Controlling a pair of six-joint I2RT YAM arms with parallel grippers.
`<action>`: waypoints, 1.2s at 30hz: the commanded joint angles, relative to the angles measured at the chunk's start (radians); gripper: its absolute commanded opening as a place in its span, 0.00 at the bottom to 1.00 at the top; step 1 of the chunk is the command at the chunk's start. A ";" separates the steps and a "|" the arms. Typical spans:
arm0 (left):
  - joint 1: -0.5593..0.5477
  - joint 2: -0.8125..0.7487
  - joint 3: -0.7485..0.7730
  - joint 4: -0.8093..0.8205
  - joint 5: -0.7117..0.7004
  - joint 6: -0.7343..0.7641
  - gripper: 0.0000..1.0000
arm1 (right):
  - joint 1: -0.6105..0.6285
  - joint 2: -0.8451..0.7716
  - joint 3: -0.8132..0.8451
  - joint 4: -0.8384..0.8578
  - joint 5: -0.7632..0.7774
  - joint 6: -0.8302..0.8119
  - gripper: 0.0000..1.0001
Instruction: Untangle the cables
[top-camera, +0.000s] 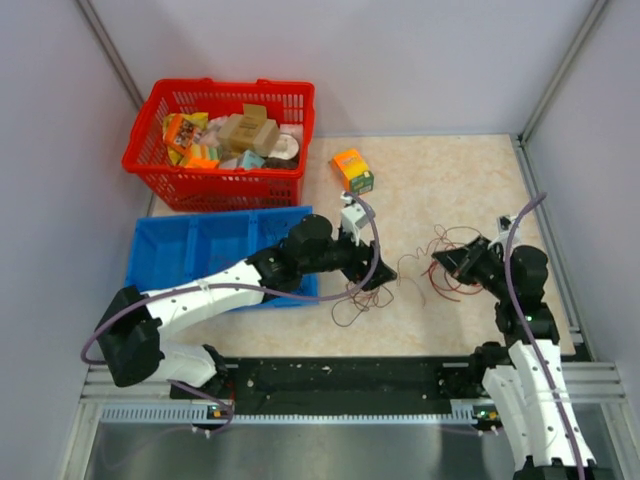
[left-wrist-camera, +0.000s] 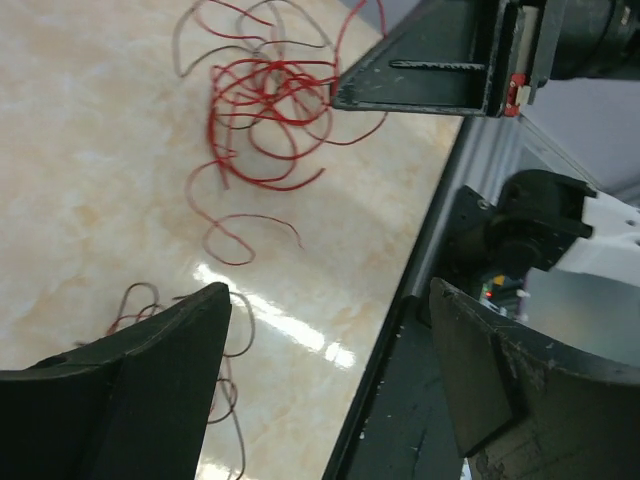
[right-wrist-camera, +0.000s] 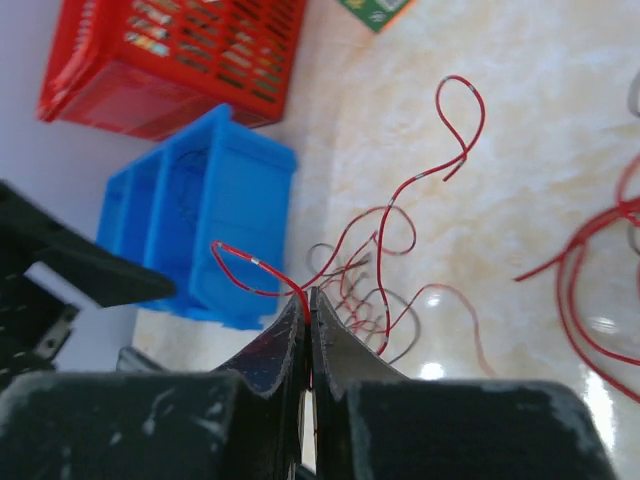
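The cables are thin red and dark wires in two loose bunches. One red tangle (left-wrist-camera: 265, 100) lies on the table under my right gripper (top-camera: 447, 262); it also shows in the top view (top-camera: 452, 280). A second bunch of red and dark strands (top-camera: 350, 303) lies by my left gripper (top-camera: 378, 275). My left gripper (left-wrist-camera: 330, 290) is open and empty above the table, with a few strands (left-wrist-camera: 140, 300) beside its left finger. My right gripper (right-wrist-camera: 308, 295) is shut on a red wire (right-wrist-camera: 250, 268) that loops up out of its tips, with more strands (right-wrist-camera: 365, 280) behind it.
A blue divided bin (top-camera: 215, 250) lies under the left arm. A red basket (top-camera: 215, 185) of packaged goods stands at the back left. A small orange and green box (top-camera: 352, 168) stands behind the cables. The black rail (top-camera: 340, 375) runs along the near edge.
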 joint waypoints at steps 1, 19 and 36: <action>-0.031 0.018 0.097 0.215 0.206 0.027 0.86 | 0.012 -0.017 0.115 -0.084 -0.215 0.036 0.00; -0.150 0.099 0.213 0.088 0.097 0.139 0.86 | 0.110 -0.106 0.050 0.345 -0.409 0.592 0.00; -0.204 0.075 0.229 -0.053 -0.203 0.197 0.00 | 0.123 -0.132 0.046 0.282 -0.300 0.560 0.21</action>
